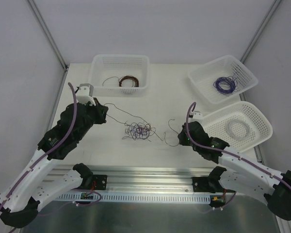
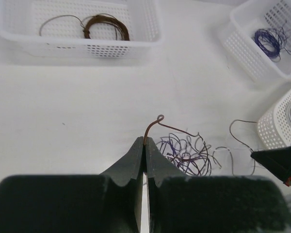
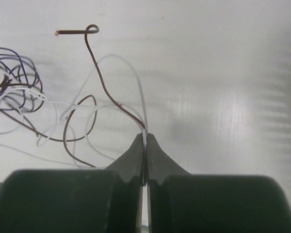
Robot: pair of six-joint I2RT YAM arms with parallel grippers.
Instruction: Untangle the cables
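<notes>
The cables (image 1: 138, 131) lie as a small messy clump of thin purple, dark brown and white strands on the white table between the two arms. My left gripper (image 2: 145, 141) is shut on a brown strand (image 2: 153, 125) that curls up from its tips and runs right into the clump (image 2: 186, 153). In the top view this gripper (image 1: 105, 111) sits left of the clump. My right gripper (image 3: 145, 137) is shut on a white strand (image 3: 138, 82) and a brown strand (image 3: 104, 82) that both lead left toward the clump (image 3: 12, 80). From above, the right gripper (image 1: 180, 135) sits right of the clump.
A white basket (image 1: 120, 56) at the back holds a red-brown coil (image 1: 128, 81). Two more white baskets stand at the right: the far one (image 1: 208, 64) holds a purple coil (image 1: 224, 85), the near one (image 1: 223, 109) a whitish coil (image 1: 237, 129). An aluminium rail (image 1: 150, 182) runs along the near edge.
</notes>
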